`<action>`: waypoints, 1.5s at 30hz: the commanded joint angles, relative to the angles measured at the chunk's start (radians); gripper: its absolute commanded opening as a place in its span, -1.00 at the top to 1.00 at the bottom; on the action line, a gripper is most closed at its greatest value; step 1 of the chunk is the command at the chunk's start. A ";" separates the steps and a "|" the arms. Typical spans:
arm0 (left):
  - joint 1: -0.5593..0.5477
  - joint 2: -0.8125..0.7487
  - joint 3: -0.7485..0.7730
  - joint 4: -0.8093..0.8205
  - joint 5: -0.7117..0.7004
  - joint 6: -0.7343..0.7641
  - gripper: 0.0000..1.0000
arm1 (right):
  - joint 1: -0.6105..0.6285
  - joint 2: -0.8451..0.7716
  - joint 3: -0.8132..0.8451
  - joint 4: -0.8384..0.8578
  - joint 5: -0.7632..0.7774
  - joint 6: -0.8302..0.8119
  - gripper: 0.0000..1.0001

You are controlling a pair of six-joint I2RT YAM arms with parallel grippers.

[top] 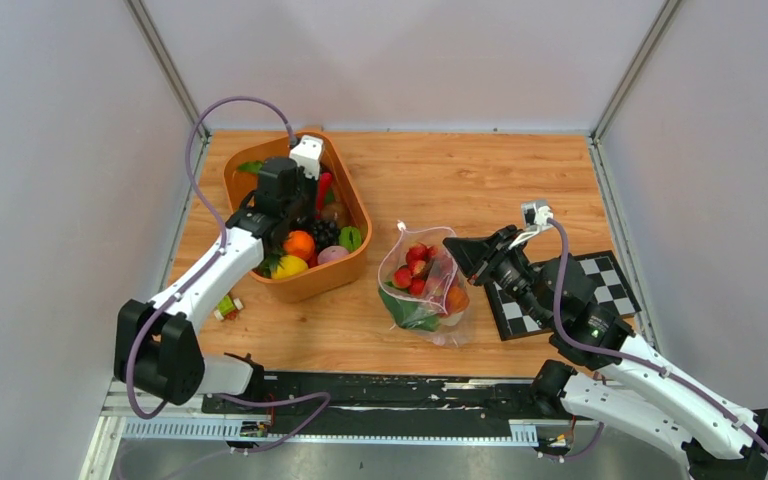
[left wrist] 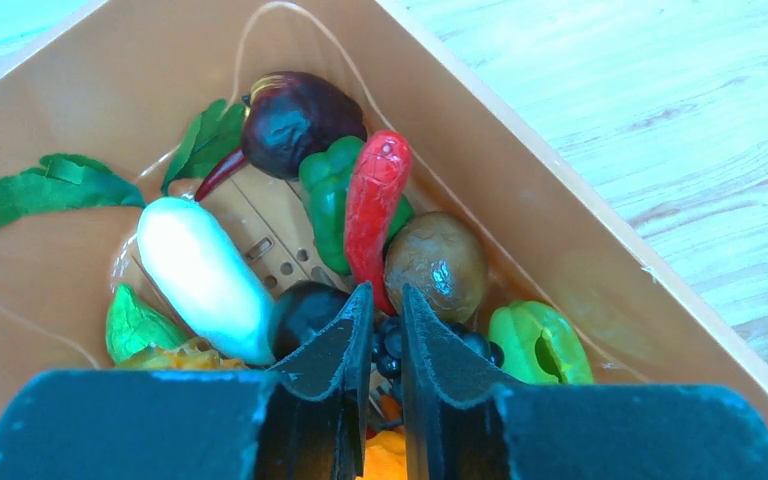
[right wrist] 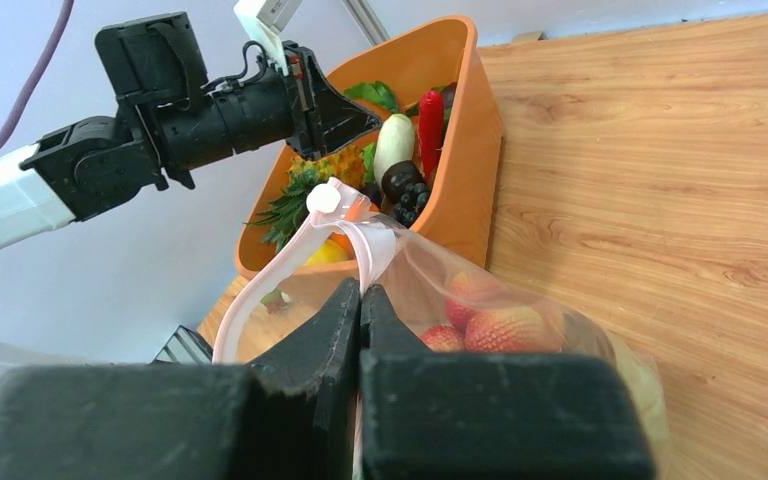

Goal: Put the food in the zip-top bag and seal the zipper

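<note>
A wooden table [top: 520,180] enclosed by pale walls on three sides is shown. The zip-top bag [top: 457,325] lies directly ahead of the right gripper [right wrist: 361,295], whose jaws are pressed together on the zipper [right wrist: 260,285] at the mouth edge, so that the mouth is held raised and gaping. Strawberries [top: 415,268], a green leafy piece [top: 410,312] and an orange piece [top: 457,298] are already inside. The task is judged partly done: more food, including a red pepper [left wrist: 375,200], lies in the orange tub [top: 345,275] just beneath the left gripper [left wrist: 387,300], whose jaws are parted by a narrow gap with nothing seen between them. Sealing is not yet done. Bare wood is left between tub and bag; the tub wall closely flanks the left gripper.
</note>
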 commanded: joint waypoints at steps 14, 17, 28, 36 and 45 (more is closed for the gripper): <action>-0.001 0.195 0.089 0.124 -0.038 0.043 -0.65 | 0.003 -0.009 0.035 0.041 -0.010 0.001 1.00; -0.001 0.256 0.123 0.148 -0.063 0.070 -0.66 | 0.003 -0.010 0.036 0.041 -0.007 0.000 1.00; -0.001 0.181 0.046 0.251 -0.139 0.061 0.34 | 0.003 0.001 0.037 0.047 -0.015 0.002 1.00; -0.001 -0.069 -0.038 0.195 -0.155 0.021 0.53 | 0.003 0.012 0.040 0.055 -0.027 -0.002 1.00; -0.001 -0.414 -0.058 0.168 0.058 -0.178 0.55 | 0.002 0.024 0.038 0.071 -0.034 -0.003 1.00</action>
